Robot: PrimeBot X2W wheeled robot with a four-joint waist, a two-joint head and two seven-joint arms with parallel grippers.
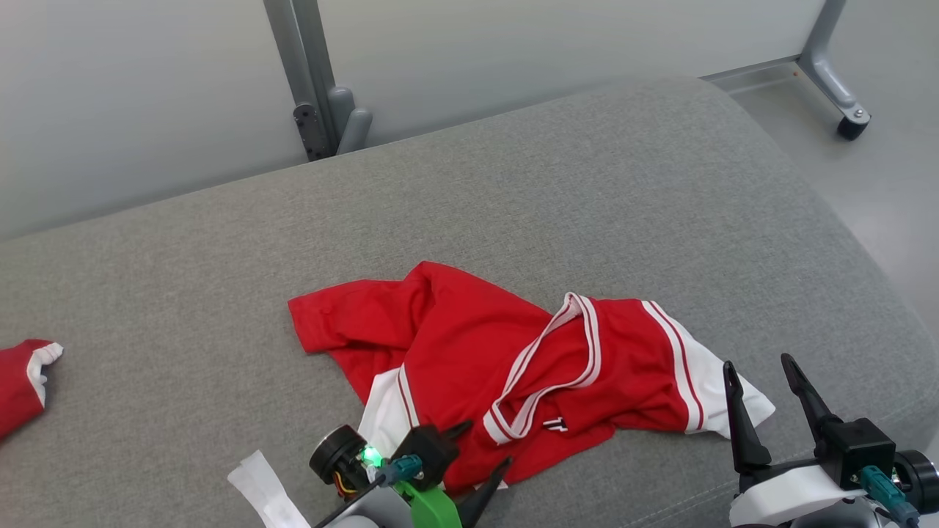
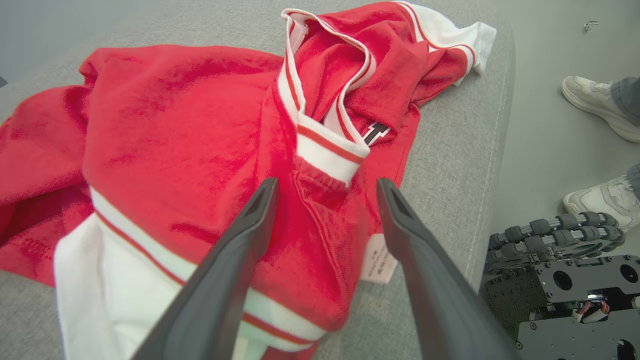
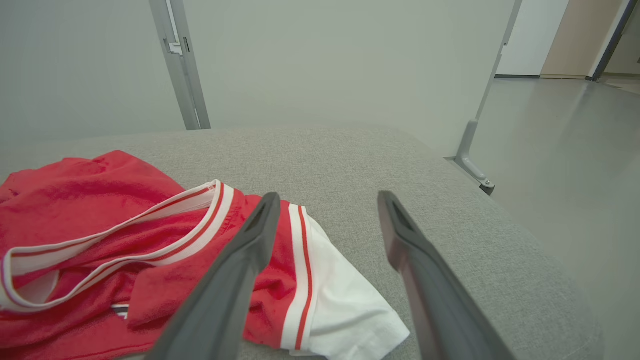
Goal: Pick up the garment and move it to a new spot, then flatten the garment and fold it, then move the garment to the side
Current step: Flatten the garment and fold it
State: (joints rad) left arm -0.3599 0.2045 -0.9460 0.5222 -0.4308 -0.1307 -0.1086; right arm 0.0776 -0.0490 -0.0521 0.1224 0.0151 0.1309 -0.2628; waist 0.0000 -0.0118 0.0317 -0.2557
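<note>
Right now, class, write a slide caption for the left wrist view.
Open left gripper poised above the crumpled red garment on a grey cushion.

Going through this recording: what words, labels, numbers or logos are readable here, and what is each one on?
Nothing reads clearly.
White care tag at the red garment's edge: printed lines, too small to read.
Black patch near the striped collar: a white mark, too blurred to read.

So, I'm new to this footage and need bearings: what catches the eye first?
A crumpled red shirt with white striped trim lies near the front edge of the grey cushion. The left tool is open at its near edge; the right tool is open beside its white sleeve.
</note>
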